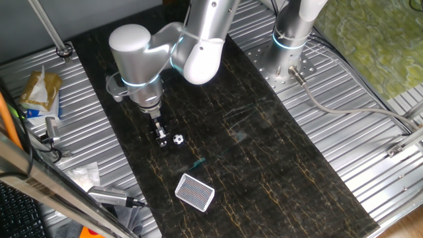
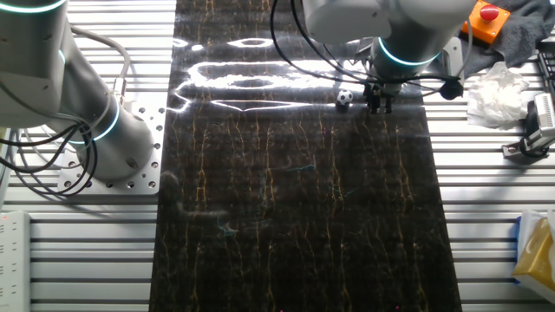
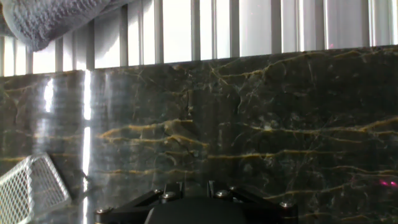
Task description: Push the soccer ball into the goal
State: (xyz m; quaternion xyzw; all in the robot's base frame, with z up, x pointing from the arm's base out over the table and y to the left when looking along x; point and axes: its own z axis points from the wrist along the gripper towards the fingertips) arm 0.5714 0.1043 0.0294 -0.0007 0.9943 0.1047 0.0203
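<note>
The soccer ball [image 1: 178,139] is a tiny white ball with black patches lying on the dark marble mat. My gripper [image 1: 160,136] stands just left of it, tips down at the mat, fingers slightly apart with nothing held. In the other fixed view the ball [image 2: 345,99] sits just left of the gripper [image 2: 378,106], a small gap between them. The goal [image 1: 195,192], a white frame with dark netting, lies flat nearer the mat's front edge, below and right of the ball. Only a corner of the goal [image 3: 28,186] shows at the hand view's lower left, and the ball is out of sight there.
The marble mat [image 1: 264,152] covers the ribbed metal table. A second arm's base [image 1: 291,39] stands at the back right. Bags and tools [image 1: 39,92] lie off the mat's left side. Crumpled tissue [image 2: 499,91] and an orange button box [image 2: 486,17] sit beyond the mat's edge.
</note>
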